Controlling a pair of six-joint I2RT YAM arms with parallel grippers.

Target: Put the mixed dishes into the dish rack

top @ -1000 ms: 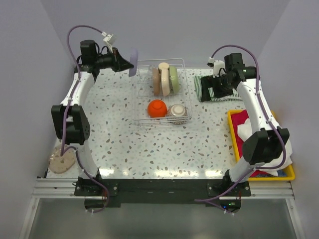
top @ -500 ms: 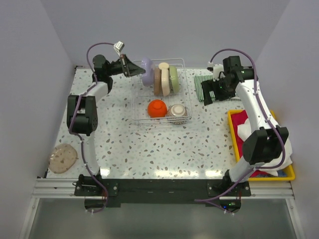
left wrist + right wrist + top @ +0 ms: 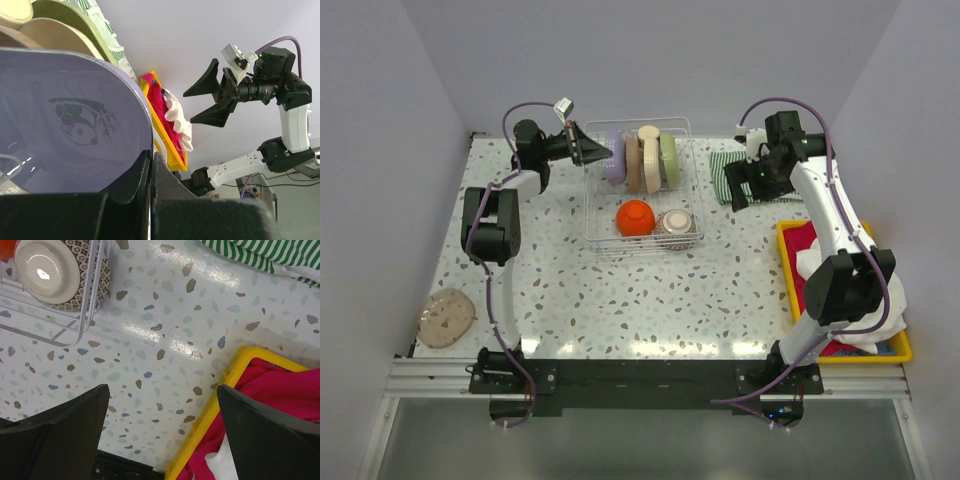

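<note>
The rack (image 3: 605, 236) holds an orange bowl (image 3: 634, 216), a grey bowl (image 3: 677, 224) and upright plates (image 3: 649, 160). The left gripper (image 3: 603, 153) is clamped on a lilac plate (image 3: 616, 162) at the rack's left end, seemingly slotted. The right gripper (image 3: 162, 420) hangs wide open, empty, near the striped cloth (image 3: 260, 255) and yellow tray (image 3: 787, 250).

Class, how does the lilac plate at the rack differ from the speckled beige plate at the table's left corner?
The lilac plate stands on edge in the rack; the beige plate lies flat on the table. The left end effector grips the lilac plate; nothing touches the beige plate. The lilac plate carries a panda drawing; the beige plate is speckled. Both are plates.
</note>
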